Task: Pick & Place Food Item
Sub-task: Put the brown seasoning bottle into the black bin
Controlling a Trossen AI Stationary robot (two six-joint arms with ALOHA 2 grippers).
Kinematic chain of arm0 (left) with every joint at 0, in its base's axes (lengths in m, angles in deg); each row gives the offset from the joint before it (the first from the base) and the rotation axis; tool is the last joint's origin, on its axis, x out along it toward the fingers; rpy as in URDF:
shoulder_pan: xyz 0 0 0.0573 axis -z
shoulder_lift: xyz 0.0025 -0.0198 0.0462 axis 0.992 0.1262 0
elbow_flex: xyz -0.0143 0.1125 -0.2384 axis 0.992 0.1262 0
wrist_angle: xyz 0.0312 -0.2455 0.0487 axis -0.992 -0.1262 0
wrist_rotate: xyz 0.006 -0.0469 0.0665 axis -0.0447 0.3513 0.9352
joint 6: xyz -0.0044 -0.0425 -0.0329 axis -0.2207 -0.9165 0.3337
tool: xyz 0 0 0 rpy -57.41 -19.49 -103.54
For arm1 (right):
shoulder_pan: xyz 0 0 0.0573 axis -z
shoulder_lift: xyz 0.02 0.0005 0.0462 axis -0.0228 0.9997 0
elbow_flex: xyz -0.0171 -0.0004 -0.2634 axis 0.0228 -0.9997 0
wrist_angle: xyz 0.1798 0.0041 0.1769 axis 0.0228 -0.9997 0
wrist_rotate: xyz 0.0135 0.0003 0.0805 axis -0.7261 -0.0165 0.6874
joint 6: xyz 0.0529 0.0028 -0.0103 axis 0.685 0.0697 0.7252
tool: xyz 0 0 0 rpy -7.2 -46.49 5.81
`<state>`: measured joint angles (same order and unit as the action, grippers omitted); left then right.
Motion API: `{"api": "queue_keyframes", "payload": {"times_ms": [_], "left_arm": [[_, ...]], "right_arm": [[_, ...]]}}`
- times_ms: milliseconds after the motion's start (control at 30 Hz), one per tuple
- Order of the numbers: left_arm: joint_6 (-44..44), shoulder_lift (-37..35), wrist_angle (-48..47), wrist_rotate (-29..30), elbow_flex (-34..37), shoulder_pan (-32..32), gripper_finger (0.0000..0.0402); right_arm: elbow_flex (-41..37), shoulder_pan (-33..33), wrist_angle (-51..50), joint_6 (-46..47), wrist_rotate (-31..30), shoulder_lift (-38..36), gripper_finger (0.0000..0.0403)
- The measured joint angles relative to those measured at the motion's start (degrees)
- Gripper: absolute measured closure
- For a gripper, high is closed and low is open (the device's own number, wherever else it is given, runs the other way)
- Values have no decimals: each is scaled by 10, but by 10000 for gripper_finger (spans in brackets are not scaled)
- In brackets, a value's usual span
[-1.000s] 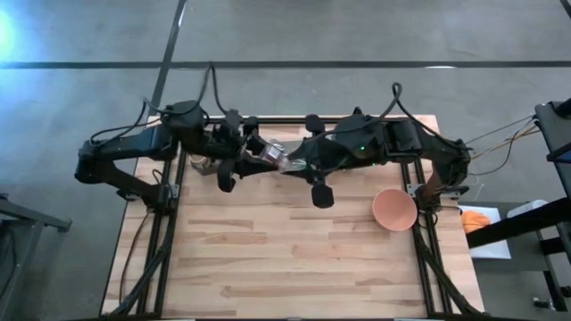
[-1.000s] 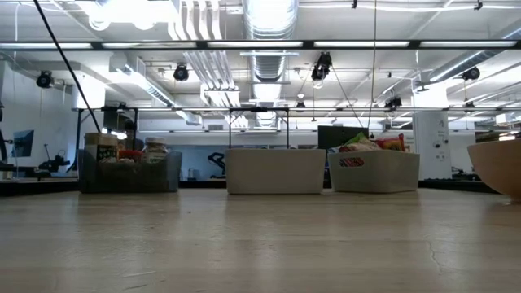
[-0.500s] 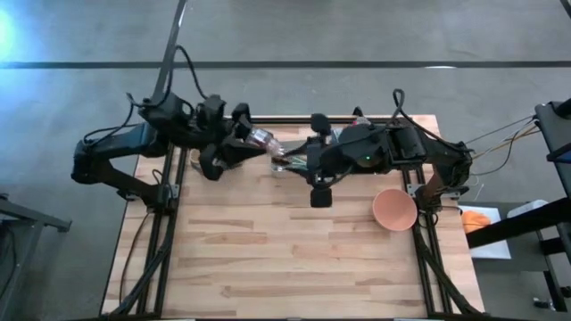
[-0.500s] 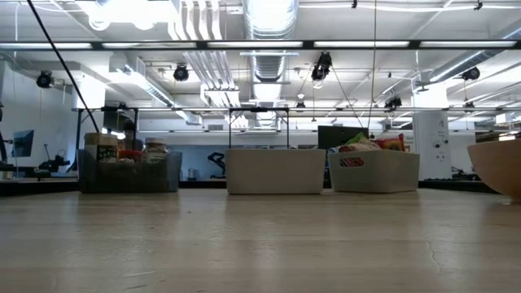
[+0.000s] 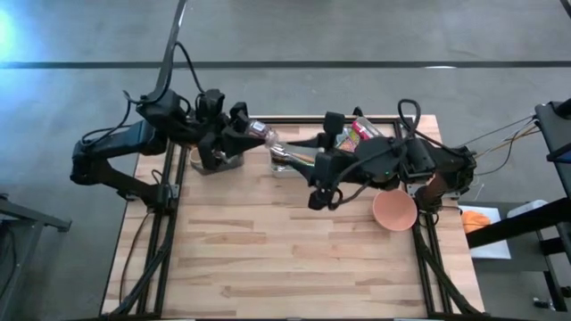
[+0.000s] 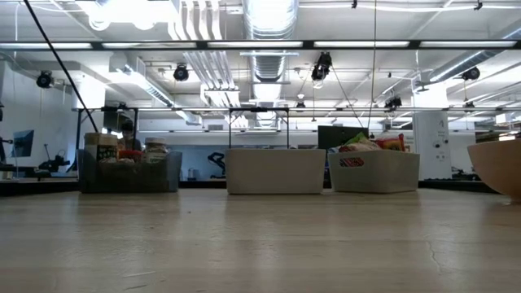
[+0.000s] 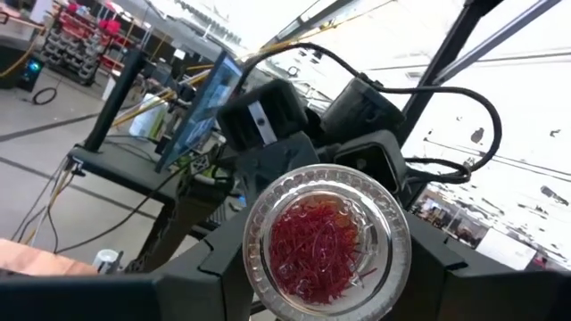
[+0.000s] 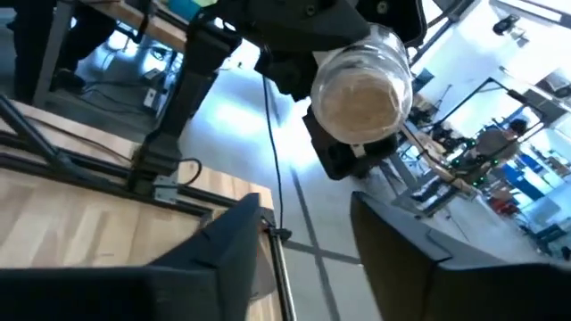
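A small clear jar (image 5: 260, 134) with red threads inside and a tan lid (image 8: 361, 94) hangs over the table's far edge, left of the middle. My left gripper (image 5: 243, 134) is shut on it. In the left wrist view the jar's clear round base (image 7: 326, 242) faces the camera. My right gripper (image 5: 290, 159) is just to the jar's right and nearer, open, with nothing between its fingers (image 8: 227, 236). The jar's lid end points at it from a short way off. A pink bowl (image 5: 394, 210) stands on the table at the right. My left gripper pinches the jar's round clear wall (image 7: 259, 267) between its two fingers, one on each side. The fingers come about level from the table's left and lie along the jar. The jar is lifted clear and roughly level, its lid end sticking out toward the right arm.
Bins stand on the table along its far edge: a dark one with jars (image 6: 129, 169), a white one (image 6: 275, 171) and one with bright packets (image 6: 373, 169). A red and green packet (image 5: 361, 130) shows behind the right arm. The bowl's rim (image 6: 498, 167) shows at the low view's right edge.
The jar was between both grippers a second ago and is now in my left gripper alone. The left gripper has carried it toward the table's far left and up. My right wrist has rolled, and that gripper has swung slightly toward the near edge, apart from the jar.
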<state>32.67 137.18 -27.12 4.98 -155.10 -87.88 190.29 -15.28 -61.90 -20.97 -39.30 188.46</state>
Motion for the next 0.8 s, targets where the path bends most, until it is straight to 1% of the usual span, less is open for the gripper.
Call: {"api": "queue_keyframes", "payload": {"times_ms": [133, 200, 233, 367, 533, 800], "left_arm": [[0, -1, -3, 0, 0, -4, 221], [-1, -1, -3, 0, 0, -4, 221], [-5, -1, -3, 0, 0, -4, 221], [-15, -1, -1, 0, 0, -6, 221], [-27, -1, 21, 2, 0, -6, 221], [-48, 1, 28, -6, 0, -6, 221]], "right_arm": [[0, 0, 9, -8, 2, 0, 174], [0, -1, 34, -20, -15, 1, 142], [0, -1, 41, -25, -25, 1, 128], [-1, 0, 78, -63, -31, 4, 87], [-2, -1, 121, -107, -45, 17, 64], [-2, -3, 182, -208, -49, 39, 62]]}}
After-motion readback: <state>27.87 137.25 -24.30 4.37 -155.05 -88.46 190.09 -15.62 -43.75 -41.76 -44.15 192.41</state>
